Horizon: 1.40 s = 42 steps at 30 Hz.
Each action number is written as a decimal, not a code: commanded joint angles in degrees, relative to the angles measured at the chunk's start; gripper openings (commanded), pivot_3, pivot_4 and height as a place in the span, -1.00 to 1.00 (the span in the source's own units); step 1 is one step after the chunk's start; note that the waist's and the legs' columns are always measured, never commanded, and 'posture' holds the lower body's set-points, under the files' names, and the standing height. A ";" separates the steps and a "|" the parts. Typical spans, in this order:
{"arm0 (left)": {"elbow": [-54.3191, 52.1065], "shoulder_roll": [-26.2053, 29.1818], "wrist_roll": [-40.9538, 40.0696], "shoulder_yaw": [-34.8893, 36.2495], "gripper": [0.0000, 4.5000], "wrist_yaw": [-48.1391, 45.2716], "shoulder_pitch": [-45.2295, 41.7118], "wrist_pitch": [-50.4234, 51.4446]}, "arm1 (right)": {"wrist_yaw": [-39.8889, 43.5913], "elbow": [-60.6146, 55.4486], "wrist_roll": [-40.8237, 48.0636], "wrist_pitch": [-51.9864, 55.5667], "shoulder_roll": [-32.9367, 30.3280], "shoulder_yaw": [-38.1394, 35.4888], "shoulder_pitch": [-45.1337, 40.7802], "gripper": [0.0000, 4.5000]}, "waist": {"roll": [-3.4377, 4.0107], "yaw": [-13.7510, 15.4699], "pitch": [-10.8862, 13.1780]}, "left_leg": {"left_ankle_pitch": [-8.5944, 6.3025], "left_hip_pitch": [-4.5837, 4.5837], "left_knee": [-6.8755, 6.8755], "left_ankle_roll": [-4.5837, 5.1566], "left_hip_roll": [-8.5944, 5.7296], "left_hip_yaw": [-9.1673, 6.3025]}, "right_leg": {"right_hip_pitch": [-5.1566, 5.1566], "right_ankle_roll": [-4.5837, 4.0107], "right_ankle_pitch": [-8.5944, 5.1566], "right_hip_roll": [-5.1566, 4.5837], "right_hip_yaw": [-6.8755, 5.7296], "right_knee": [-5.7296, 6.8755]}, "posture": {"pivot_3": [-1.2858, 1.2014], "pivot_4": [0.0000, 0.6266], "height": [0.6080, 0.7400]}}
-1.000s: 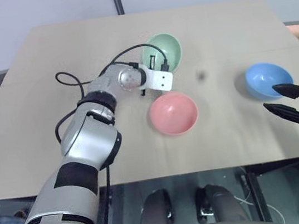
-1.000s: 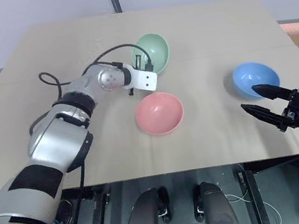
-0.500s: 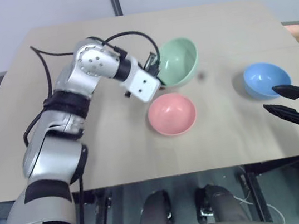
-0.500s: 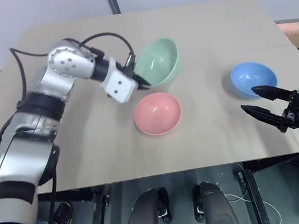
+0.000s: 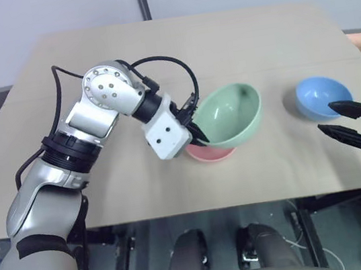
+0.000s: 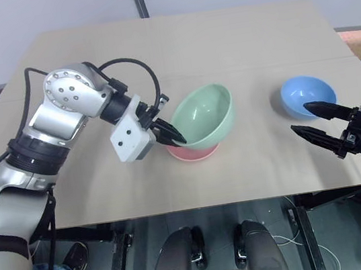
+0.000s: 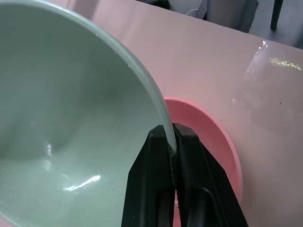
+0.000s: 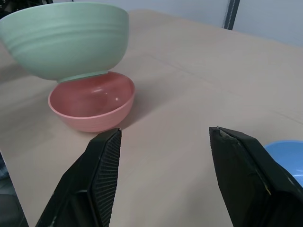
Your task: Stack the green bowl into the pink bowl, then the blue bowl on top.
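Head views: left gripper (image 6: pixel 170 135), jaws pinched on the near rim of the green bowl (image 6: pixel 203 116), carries it just above the pink bowl (image 6: pixel 193 152), placed for nesting; pink bowl mostly hidden beneath. Blue bowl (image 6: pixel 307 94) sits apart on the worktop (image 6: pixel 242 44); right gripper (image 6: pixel 316 121) waits near it, jaws open, empty.

Left wrist view: rim clamped between the closed fingers (image 7: pixel 154 165).

Right wrist view: green base hangs over the pink rim; contact unclear; blue bowl cut off.

Green bowl (image 5: pixel 230 115), pink bowl (image 8: pixel 91 107): smooth glossy plastic; table (image 5: pixel 88 60) matt.
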 commanded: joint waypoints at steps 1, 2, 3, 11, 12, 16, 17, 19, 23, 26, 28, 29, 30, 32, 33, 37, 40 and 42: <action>0.68 0.99 0.97 0.01 -0.97 -0.22 -1.94 -1.07 | -0.30 -1.39 0.50 -0.99 -0.12 -1.78 0.18 0.45 | 0.00 0.00 0.00 | 0.00 0.00 0.00 0.00 0.00 0.00 | 0.00 0.00 0.00 0.01 0.00 0.00 | 0.03 -0.52 1.00; 1.01 1.33 1.21 -0.27 -0.97 -0.22 -2.10 -1.40 | -0.32 -1.36 0.46 -1.04 -0.09 -1.75 0.21 0.45 | 0.00 0.02 0.00 | 0.00 -0.01 0.00 0.00 0.00 0.00 | 0.00 0.00 0.00 0.01 0.00 -0.01 | 0.03 -0.52 1.00; 1.19 1.51 1.32 -0.40 -0.97 -0.23 -2.17 -1.51 | -0.36 -1.32 0.44 -1.08 -0.06 -1.70 0.19 0.45 | 0.00 0.02 0.00 | 0.00 -0.01 0.00 0.00 0.00 0.00 | 0.00 0.00 0.00 0.02 0.00 -0.01 | 0.03 -0.52 1.00; 0.24 3.75 0.67 -2.74 -0.76 -0.23 -2.97 -0.97 | -0.56 -1.03 0.16 -1.59 0.21 -1.34 0.05 0.45 | 0.00 0.03 0.00 | -0.01 -0.02 0.00 0.01 0.01 0.00 | 0.00 0.00 0.00 0.01 0.00 -0.01 | 0.03 -0.52 1.00; 0.42 3.70 0.76 -2.73 -0.62 -0.23 -3.04 -1.15 | -0.58 -1.10 0.13 -1.63 0.28 -1.33 0.15 0.45 | 0.00 0.03 0.00 | -0.01 -0.02 0.00 0.02 0.01 -0.01 | 0.00 0.00 0.00 0.01 0.00 -0.01 | 0.03 -0.52 1.00; 2.64 0.72 2.85 0.36 0.22 -0.22 -3.16 -3.07 | -0.82 -1.44 0.18 -1.56 0.47 -1.12 0.27 0.45 | 0.00 0.13 0.00 | -0.11 -0.01 0.00 0.18 0.00 -0.01 | 0.00 0.00 0.00 0.01 0.00 -0.02 | 0.03 -0.52 1.00; 3.08 0.14 3.31 1.00 0.43 -0.22 -3.29 -3.26 | -0.88 -1.43 0.21 -1.48 0.45 -1.06 0.14 0.45 | 0.00 0.16 0.00 | -0.11 -0.02 0.00 0.19 0.00 -0.01 | 0.00 0.00 0.00 0.01 0.00 -0.02 | 0.03 -0.52 1.00; 4.03 -0.99 4.31 2.29 0.84 0.33 -3.62 -3.60 | -0.94 -1.29 0.21 -1.39 0.37 -0.92 -0.21 0.45 | 0.00 0.11 0.00 | -0.11 -0.03 0.00 0.19 -0.01 -0.01 | 0.00 0.00 0.00 0.00 0.00 -0.02 | 0.03 -0.52 1.00; 4.95 0.40 1.69 6.07 0.99 -0.13 -3.86 3.01 | -0.39 -0.78 -0.13 -1.44 -0.14 -0.87 -0.42 0.45 | 0.00 -0.08 0.00 | -0.11 -0.03 -0.01 0.19 0.01 -0.01 | -0.02 0.00 0.00 0.01 0.00 -0.03 | 0.03 -0.52 1.00; 2.02 3.63 -4.91 8.56 0.99 -0.22 -1.10 13.14 | -0.46 -0.26 -0.34 -1.14 -0.60 -0.84 -1.00 0.45 | 0.02 -0.28 0.01 | -0.11 0.01 -0.04 0.18 0.06 0.02 | -0.03 0.00 0.00 -0.02 0.06 -0.02 | 0.03 -0.52 1.00; 0.49 4.18 -9.83 12.52 0.99 -0.11 0.78 21.67 | -1.78 0.38 -1.12 -0.14 -1.06 -0.37 -1.63 0.45 | 0.05 -0.22 -0.01 | -0.11 0.04 -0.07 0.18 0.09 0.03 | -0.03 -0.01 -0.01 -0.12 0.07 -0.02 | 0.03 -0.52 1.00; 0.37 5.13 -11.26 14.04 0.99 -0.14 1.39 24.80 | -2.52 0.67 -1.62 0.20 -1.26 0.08 -2.14 0.45 | 0.05 -0.14 -0.01 | -0.11 0.04 -0.07 0.18 0.09 0.02 | -0.03 -0.01 -0.01 -0.13 0.06 -0.02 | 0.03 -0.52 1.00; 0.08 6.41 -12.61 15.14 0.99 -0.17 1.97 27.27 | -3.21 0.96 -1.97 0.65 -1.42 0.60 -2.72 0.45 | 0.05 -0.12 -0.01 | -0.11 0.04 -0.07 0.18 0.08 0.03 | -0.02 -0.01 -0.01 -0.14 0.06 -0.03 | 0.03 -0.52 1.00; -0.40 8.47 -15.82 18.23 0.99 -0.22 2.67 34.46 | -4.11 1.62 -2.90 1.31 -1.89 1.97 -4.04 0.45 | 0.03 -0.14 0.00 | -0.11 0.03 -0.04 0.18 0.07 0.03 | -0.02 0.00 -0.01 -0.16 0.06 -0.02 | 0.03 -0.52 1.00; -0.27 9.35 -17.43 19.75 0.99 -0.22 2.83 37.78 | -4.53 2.09 -3.67 1.52 -2.26 2.90 -4.79 0.45 | 0.02 -0.08 0.01 | -0.11 0.03 -0.04 0.18 0.06 0.03 | -0.02 0.00 -0.01 -0.17 0.05 -0.01 | 0.03 -0.52 1.00; 1.53 11.27 -19.16 24.38 0.99 -0.01 2.95 45.80 | -6.58 5.16 -6.97 2.75 -3.96 6.37 -8.94 0.45 | 0.04 -0.08 0.01 | -0.11 0.02 -0.05 0.18 0.04 0.02 | -0.03 0.00 -0.01 -0.18 0.04 -0.02 | 0.03 -0.52 1.00; 3.91 12.44 -18.75 27.79 0.99 1.11 3.40 49.13 | -7.71 8.41 -9.82 3.39 -5.69 9.06 -13.04 0.45 | 0.04 -0.07 0.01 | -0.11 0.01 -0.05 0.18 0.03 0.02 | -0.03 0.00 -0.01 -0.17 0.01 -0.03 | 0.03 -0.52 1.00; 5.50 13.42 -17.81 29.42 0.99 1.60 4.17 50.19 | -8.16 10.37 -11.98 3.79 -6.79 11.15 -15.18 0.45 | 0.05 -0.12 0.02 | -0.11 0.01 -0.06 0.18 0.03 0.03 | -0.05 0.00 -0.01 -0.18 0.02 -0.02 | 0.03 -0.52 1.00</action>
